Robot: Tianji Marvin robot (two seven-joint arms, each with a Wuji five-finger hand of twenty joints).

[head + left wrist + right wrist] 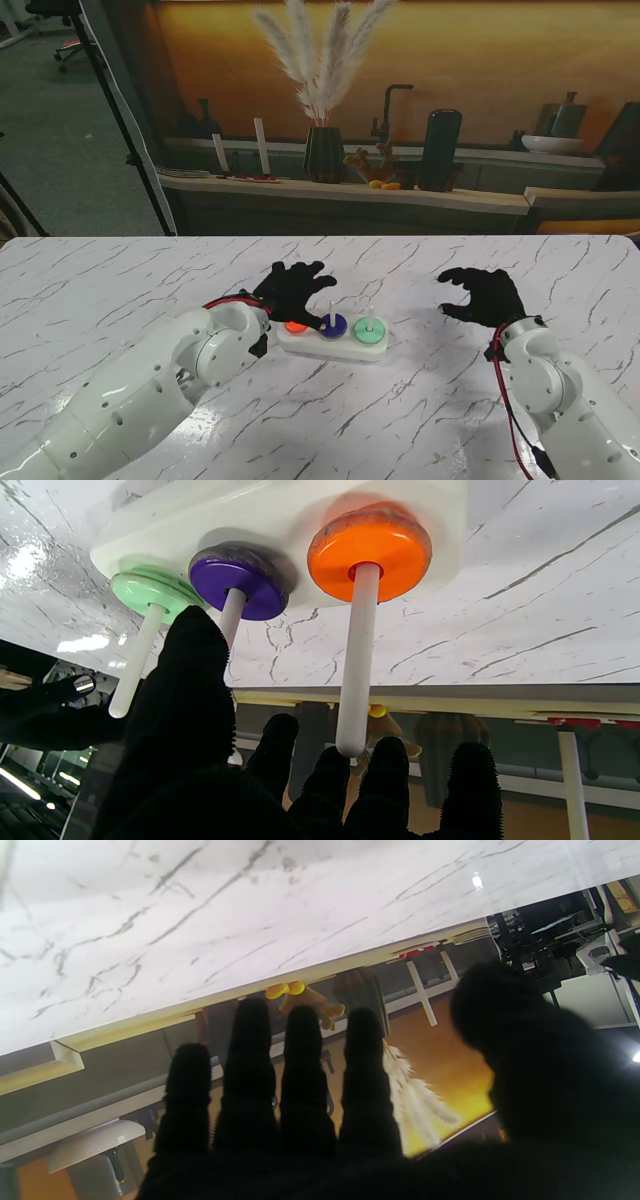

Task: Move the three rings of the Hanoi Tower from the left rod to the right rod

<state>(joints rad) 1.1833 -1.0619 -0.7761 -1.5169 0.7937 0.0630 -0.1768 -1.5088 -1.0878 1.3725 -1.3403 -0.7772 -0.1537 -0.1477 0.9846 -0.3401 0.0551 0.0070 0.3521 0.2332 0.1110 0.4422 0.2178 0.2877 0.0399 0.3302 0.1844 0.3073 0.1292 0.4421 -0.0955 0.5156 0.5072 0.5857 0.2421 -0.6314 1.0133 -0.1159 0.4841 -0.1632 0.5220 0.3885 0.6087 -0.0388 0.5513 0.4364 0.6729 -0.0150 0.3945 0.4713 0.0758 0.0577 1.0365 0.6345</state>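
My left hand (290,290) hangs empty, fingers spread, over the left rod (356,660), which stands upright with the orange ring (370,550) directly beneath my palm. Purple (240,587) sits mid, green (150,587) right. Right hand (483,295) idles apart over the desk (100,290), unclenched and empty.

Three upright rods (331,307) on the white base (335,345) block the desk (120,290) centre; open marble lies at nine and three o'clock of it.
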